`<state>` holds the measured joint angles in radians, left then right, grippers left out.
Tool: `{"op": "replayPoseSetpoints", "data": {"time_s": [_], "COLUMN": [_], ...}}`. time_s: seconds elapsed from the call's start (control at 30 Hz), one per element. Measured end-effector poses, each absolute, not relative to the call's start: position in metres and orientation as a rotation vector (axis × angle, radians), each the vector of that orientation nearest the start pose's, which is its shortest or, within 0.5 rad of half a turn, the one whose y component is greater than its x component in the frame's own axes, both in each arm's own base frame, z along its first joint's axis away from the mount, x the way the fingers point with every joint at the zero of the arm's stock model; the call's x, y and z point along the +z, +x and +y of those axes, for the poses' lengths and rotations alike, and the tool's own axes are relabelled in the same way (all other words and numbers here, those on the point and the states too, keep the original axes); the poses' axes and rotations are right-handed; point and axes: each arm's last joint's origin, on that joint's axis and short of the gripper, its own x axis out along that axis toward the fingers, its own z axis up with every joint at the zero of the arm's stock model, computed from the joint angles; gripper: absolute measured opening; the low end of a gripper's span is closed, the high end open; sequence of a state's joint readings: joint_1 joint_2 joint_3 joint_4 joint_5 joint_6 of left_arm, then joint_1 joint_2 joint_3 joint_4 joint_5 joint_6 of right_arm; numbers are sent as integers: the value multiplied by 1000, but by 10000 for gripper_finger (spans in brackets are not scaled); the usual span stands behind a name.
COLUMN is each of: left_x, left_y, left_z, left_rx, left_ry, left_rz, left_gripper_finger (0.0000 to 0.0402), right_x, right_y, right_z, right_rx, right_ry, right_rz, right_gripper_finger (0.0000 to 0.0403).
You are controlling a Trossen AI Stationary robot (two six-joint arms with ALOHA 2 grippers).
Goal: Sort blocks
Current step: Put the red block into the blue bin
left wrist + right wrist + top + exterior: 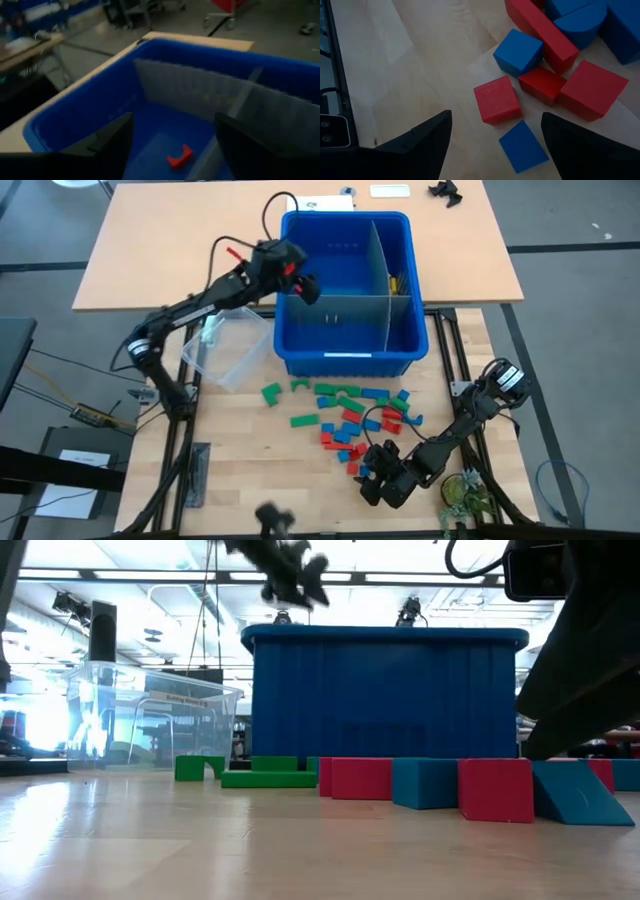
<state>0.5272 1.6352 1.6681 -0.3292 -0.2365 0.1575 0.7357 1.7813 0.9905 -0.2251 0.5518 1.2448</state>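
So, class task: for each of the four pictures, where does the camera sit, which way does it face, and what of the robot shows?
High: overhead, facing down; both arms, blue bin, blocks.
Low: table height, facing level; bin wall, blocks, left gripper above.
Left wrist: over the bin; own open fingers, red block inside.
Right wrist: over the blocks; own open fingers.
Shared: high, low and left wrist all show the bin.
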Motion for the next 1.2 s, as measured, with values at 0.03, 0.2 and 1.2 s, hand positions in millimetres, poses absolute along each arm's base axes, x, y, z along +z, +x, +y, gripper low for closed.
{"op": "replayPoseSetpoints", "data": {"time_s": [0.03,0.2,1.2], "left_x": [415,437,221], "left_y": [316,309,368], "left_z": [178,101,-132], "left_rx": [712,561,-77], "left_ry": [130,202,124], "left_rz": [355,353,726], "left_gripper_finger": [282,272,256], "right_x": [151,152,161], "right_y": [262,262,282], "right_z": [216,217,205], "right_rx": [-334,-316,-219], "right_ry": [562,540,452], "right_rz": [755,752,726], "right_gripper_finger": [307,307,307]}}
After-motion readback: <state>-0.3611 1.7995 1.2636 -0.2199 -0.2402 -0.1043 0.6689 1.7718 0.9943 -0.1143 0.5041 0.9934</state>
